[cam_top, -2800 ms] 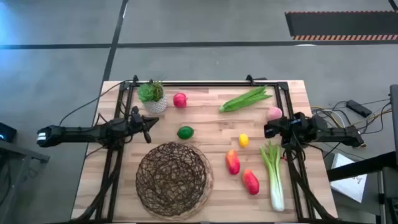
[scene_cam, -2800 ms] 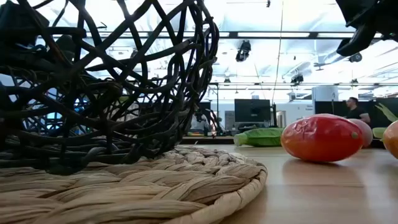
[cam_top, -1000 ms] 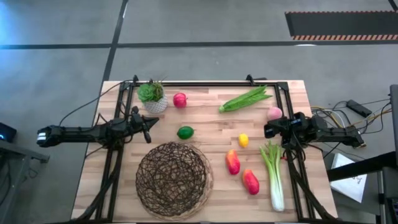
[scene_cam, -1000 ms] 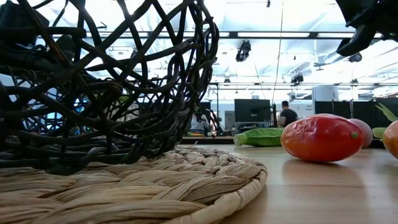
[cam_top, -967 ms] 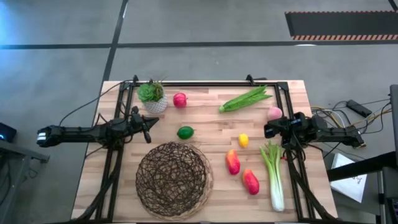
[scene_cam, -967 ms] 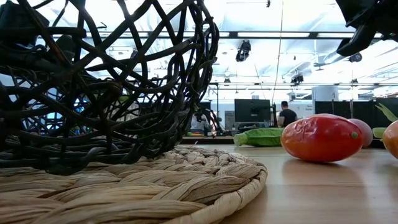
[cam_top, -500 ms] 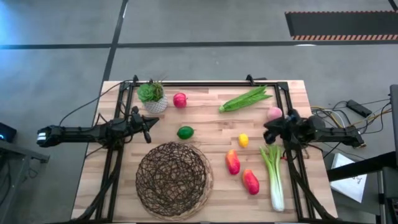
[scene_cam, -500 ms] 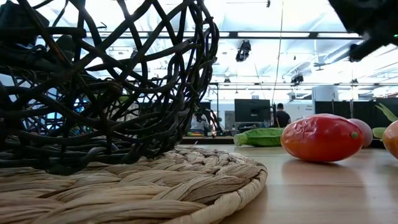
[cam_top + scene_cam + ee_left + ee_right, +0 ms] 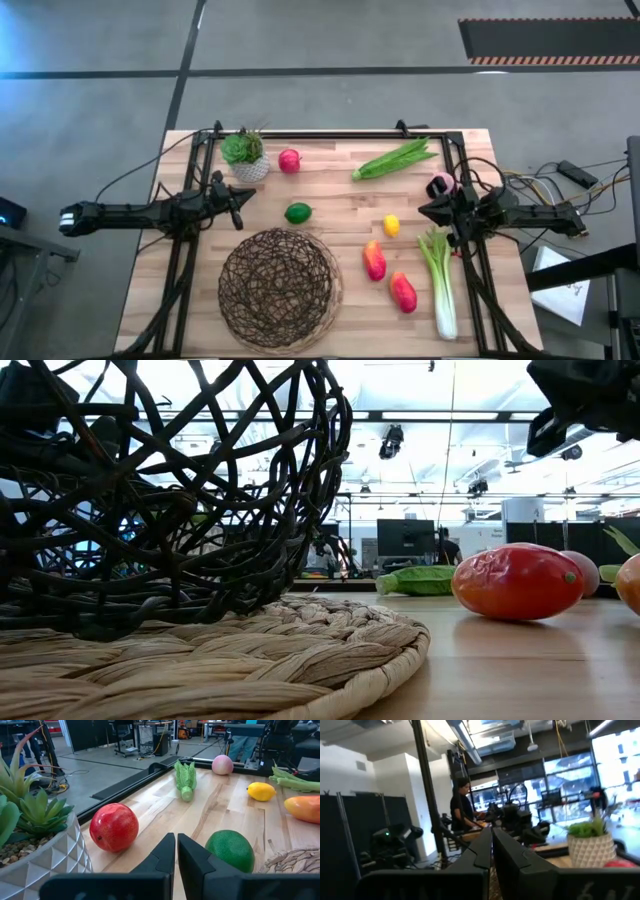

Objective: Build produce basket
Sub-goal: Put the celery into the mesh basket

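No writing shows on the table. One basket (image 9: 279, 288) sits empty at the near edge. Around it lie eight produce pieces (image 9: 374, 259), two red-orange. Left gripper (image 9: 240, 196) and right gripper (image 9: 424, 211) hover, fingers pressed together, holding nothing.

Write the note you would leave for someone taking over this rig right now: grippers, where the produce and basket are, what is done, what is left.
Left gripper: shut, empty, waiting by the lime.
Right gripper: shut, empty, above the leek, beside the peach.
Basket: front of the table, nothing in it.
On the table: apple next to the potted plant, leafy bunch at the back, lemon, two red-orange fruits.
Done: nothing loaded.
Left: every piece goes into the basket.
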`<state>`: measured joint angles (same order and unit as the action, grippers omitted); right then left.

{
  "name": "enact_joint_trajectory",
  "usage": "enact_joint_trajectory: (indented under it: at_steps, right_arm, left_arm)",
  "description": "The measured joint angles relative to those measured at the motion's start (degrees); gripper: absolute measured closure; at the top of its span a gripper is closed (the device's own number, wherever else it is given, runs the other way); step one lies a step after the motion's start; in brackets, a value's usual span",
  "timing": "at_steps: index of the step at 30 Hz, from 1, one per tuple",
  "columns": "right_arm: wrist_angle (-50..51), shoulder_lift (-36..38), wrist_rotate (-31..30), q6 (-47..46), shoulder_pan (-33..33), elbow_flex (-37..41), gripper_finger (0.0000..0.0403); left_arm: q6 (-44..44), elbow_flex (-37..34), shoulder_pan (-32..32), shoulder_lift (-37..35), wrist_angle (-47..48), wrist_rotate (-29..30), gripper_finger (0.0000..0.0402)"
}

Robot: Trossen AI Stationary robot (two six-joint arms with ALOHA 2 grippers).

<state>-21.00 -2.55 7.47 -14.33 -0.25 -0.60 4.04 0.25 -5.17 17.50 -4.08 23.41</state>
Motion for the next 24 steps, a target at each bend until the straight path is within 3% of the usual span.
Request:
enact_joint_trajectory:
  at_steps: [3,8,12,16,20,24]
  right_arm:
    - [0.78,-0.57,-1.87,-2.57,0.00,0.01,0.0394]
    - [3.09,-5.20,-10.01,-5.85,0.00,0.01,0.0394]
    - [-0.92,-13.41,-10.89,-6.94,0.00,0.01,0.0394]
    - [-5.68,-23.71,-16.09,-8.63,0.00,-0.28,0.0393]
    - [1.16,-32.75,-19.46,-11.68,0.00,-5.91,0.0380]
    - [22.30,-40.12,-19.05,-19.16,0.17,-16.63,0.0342]
  left_arm:
    - [0.02,0.00,0.00,0.00,-0.02,0.01,0.0398]
    - [0.01,0.00,-0.02,0.00,-0.01,0.00,0.0398]
    - [0.00,0.00,0.00,0.00,0.00,-0.02,0.0398]
    - [0.00,0.00,-0.01,0.00,-0.02,0.00,0.0398]
    - [0.02,0.00,-0.02,0.00,-0.01,0.00,0.0398]
    - [0.02,0.00,-0.02,0.00,0.00,0.00,0.0398]
